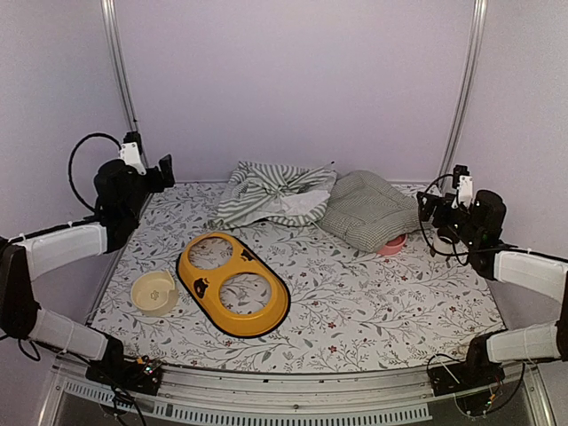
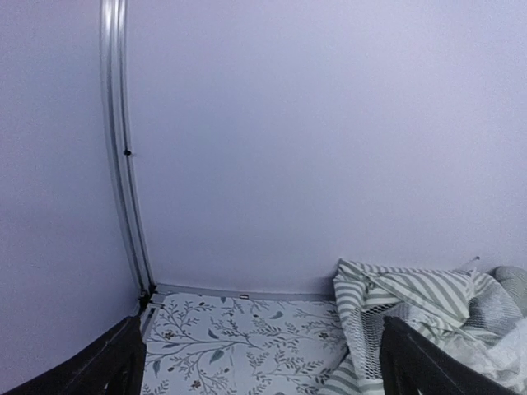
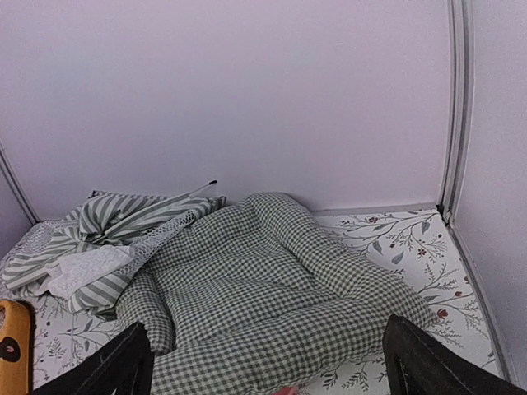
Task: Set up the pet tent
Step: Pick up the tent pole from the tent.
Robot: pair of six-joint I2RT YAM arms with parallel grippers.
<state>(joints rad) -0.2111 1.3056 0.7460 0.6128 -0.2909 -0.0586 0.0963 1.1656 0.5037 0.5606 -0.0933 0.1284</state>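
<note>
The pet tent (image 1: 275, 195) lies collapsed in a crumpled heap of green-and-white striped fabric at the back middle of the table, with white mesh showing on its front. It also shows in the left wrist view (image 2: 412, 300) and the right wrist view (image 3: 115, 234), where a thin white pole (image 3: 196, 188) sticks up from it. My left gripper (image 1: 153, 173) is raised at the back left, open and empty, left of the tent (image 2: 263, 366). My right gripper (image 1: 437, 209) is raised at the right, open and empty, facing the cushion (image 3: 268, 366).
A green-checked padded cushion (image 1: 368, 213) lies right of the tent and touches it. A pink bowl (image 1: 391, 245) peeks from under its front edge. A yellow double-bowl holder (image 1: 232, 282) and a cream bowl (image 1: 154, 292) sit front left. Metal frame posts (image 1: 120, 67) stand at the back corners.
</note>
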